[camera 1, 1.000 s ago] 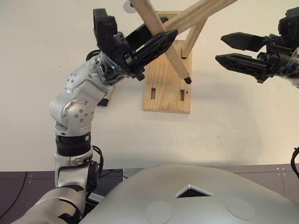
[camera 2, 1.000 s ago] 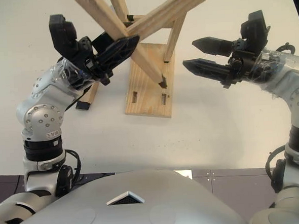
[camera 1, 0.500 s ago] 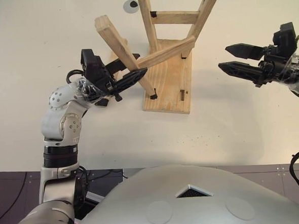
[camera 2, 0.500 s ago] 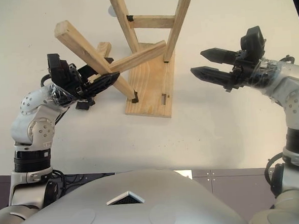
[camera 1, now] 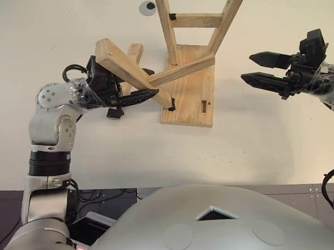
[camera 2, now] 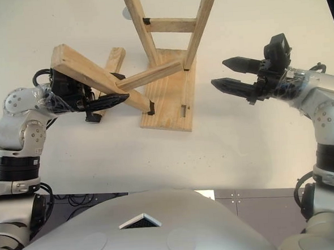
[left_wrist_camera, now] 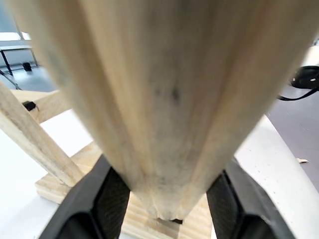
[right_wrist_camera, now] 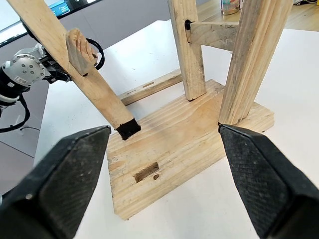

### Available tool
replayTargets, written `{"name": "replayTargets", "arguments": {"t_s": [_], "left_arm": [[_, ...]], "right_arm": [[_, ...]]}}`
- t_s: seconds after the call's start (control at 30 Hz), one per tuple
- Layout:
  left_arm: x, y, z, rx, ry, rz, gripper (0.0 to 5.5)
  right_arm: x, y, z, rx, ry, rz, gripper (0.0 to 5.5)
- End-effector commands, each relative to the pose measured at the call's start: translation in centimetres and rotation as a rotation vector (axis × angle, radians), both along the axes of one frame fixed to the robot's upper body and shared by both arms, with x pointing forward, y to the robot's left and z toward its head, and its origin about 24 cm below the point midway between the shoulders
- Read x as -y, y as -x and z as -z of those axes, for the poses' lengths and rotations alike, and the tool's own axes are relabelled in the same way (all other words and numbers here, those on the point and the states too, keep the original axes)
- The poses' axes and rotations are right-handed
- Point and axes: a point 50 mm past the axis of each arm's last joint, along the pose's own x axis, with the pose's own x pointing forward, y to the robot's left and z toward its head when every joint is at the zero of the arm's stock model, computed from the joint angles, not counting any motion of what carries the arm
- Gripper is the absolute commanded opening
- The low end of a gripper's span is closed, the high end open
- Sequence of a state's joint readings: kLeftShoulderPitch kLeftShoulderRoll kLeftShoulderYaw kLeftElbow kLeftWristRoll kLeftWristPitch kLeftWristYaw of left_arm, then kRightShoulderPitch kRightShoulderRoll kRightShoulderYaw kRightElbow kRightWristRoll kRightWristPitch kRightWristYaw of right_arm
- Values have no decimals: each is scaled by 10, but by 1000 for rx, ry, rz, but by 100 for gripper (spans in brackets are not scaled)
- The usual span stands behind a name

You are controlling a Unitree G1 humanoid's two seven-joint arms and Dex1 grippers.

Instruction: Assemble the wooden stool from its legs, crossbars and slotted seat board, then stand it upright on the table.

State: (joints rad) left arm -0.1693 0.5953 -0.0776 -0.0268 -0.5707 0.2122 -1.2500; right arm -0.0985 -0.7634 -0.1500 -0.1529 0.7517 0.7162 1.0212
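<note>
The slotted seat board (camera 1: 189, 104) lies flat on the table. Two legs (camera 1: 166, 23) joined by a crossbar (camera 1: 197, 20) stand upright in its far end. My left gripper (camera 1: 138, 94) is shut on a third leg (camera 1: 122, 64), which slants down to the right. That leg's black tip (camera 1: 170, 106) sits at the board's near-left slot; I cannot tell if it is seated. A crossbar (camera 1: 181, 71) sticks out of this leg toward the standing pair. My right gripper (camera 1: 247, 67) hovers open to the right of the board, holding nothing. Its wrist view shows the other near slot (right_wrist_camera: 147, 172) unfilled.
A loose leg (camera 1: 131, 52) lies flat on the table behind my left gripper. A small round disc (camera 1: 146, 7) sits on the table farther back. Bare white table surrounds the board, with wide room on the right.
My left arm has lowered and swung the held leg left, bringing its black tip down to the board's near-left slot. The right gripper has barely shifted and stays open.
</note>
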Motion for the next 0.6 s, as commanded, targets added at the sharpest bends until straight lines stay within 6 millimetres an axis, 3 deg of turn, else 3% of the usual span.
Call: {"name": "replayTargets", "arguments": {"t_s": [0.03, 0.6], "left_arm": [[-3, -2, 11, -79, -85, 20, 202], [-9, -14, -7, -39, -178, 110, 202]], "right_arm": [[-3, 2, 5, 0, 1, -1, 398], [-8, 7, 16, -15, 3, 2, 398]]}}
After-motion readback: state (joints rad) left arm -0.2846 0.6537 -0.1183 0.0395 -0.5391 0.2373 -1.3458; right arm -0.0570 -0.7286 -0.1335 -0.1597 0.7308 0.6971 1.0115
